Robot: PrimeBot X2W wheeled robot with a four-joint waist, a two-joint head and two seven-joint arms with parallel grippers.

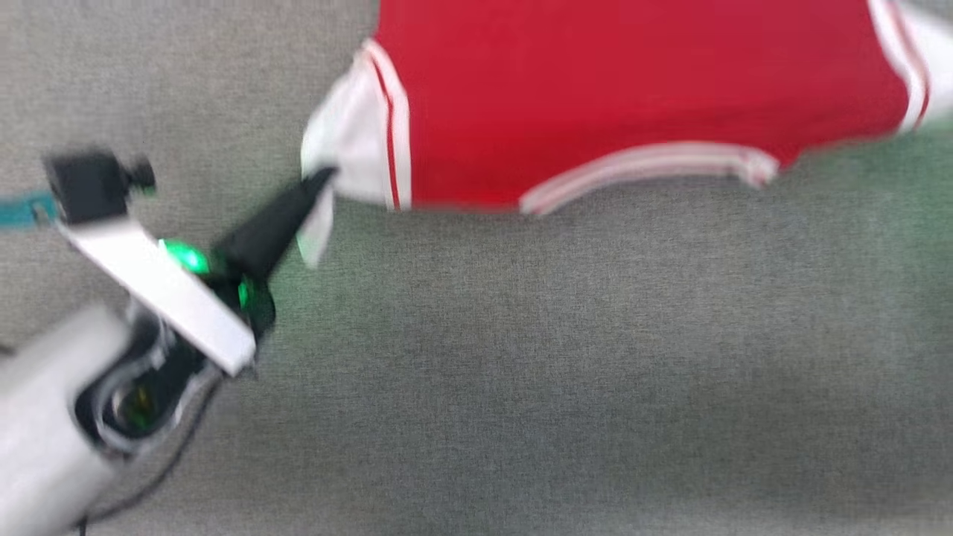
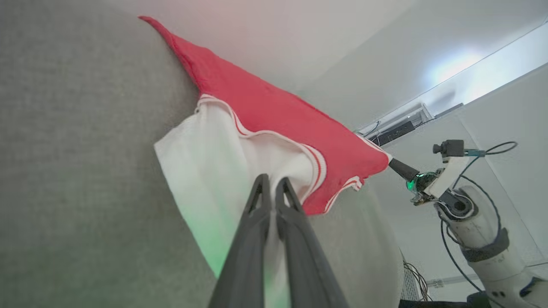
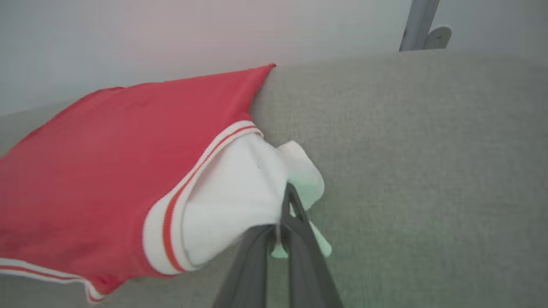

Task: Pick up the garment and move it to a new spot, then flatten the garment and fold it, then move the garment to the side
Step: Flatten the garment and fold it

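Observation:
The garment [image 1: 595, 97] is a red shirt with white sleeve ends and white striped trim, spread across the top of the blurred head view. My left gripper [image 1: 320, 182] is shut on the white left sleeve end, whose loose corner hangs below the fingers. In the left wrist view the left gripper [image 2: 272, 182] pinches that white sleeve, and the garment [image 2: 274, 111] stretches across to my right gripper [image 2: 391, 162], shut on the far sleeve. In the right wrist view the right gripper [image 3: 289, 190] clamps the bunched white sleeve of the garment [image 3: 107, 162].
A grey woven fabric surface [image 1: 595, 372] lies under everything, with wide bare room below the shirt. A teal strip [image 1: 22, 208] sits at the left edge. Pale walls stand behind, and a grey metal post [image 3: 419, 23] rises beyond the surface's far edge.

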